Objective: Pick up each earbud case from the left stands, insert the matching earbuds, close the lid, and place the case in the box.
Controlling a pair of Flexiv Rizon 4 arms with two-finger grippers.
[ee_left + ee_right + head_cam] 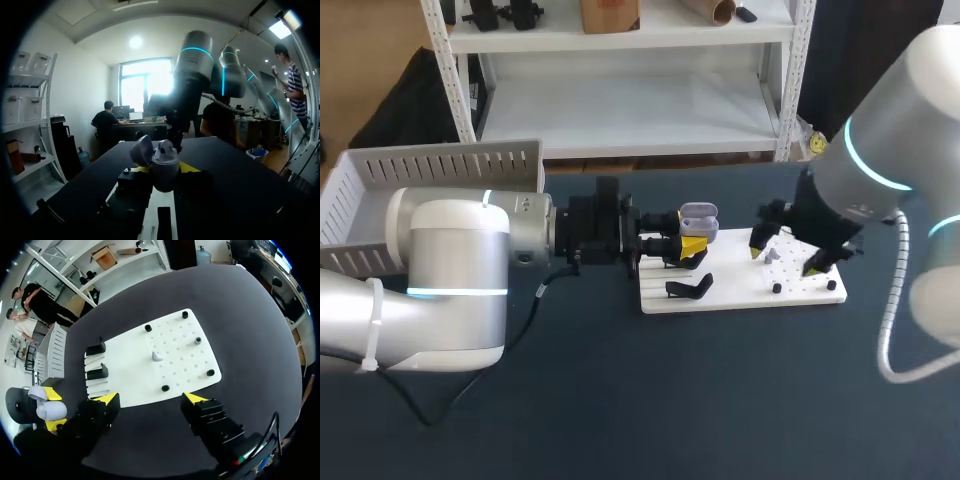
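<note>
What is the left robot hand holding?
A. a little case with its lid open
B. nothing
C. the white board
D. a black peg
A: the left gripper has a yellow-tipped finger on each side of the earbud case, whose lid is flipped open.

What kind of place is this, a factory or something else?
Probably a robotics test bench rather than a factory: a left arm and right arm share one dark table around a white pegboard of small stands, the left holding an earbud case.

Dark table (620,400), matte top (evenly lit)
</note>
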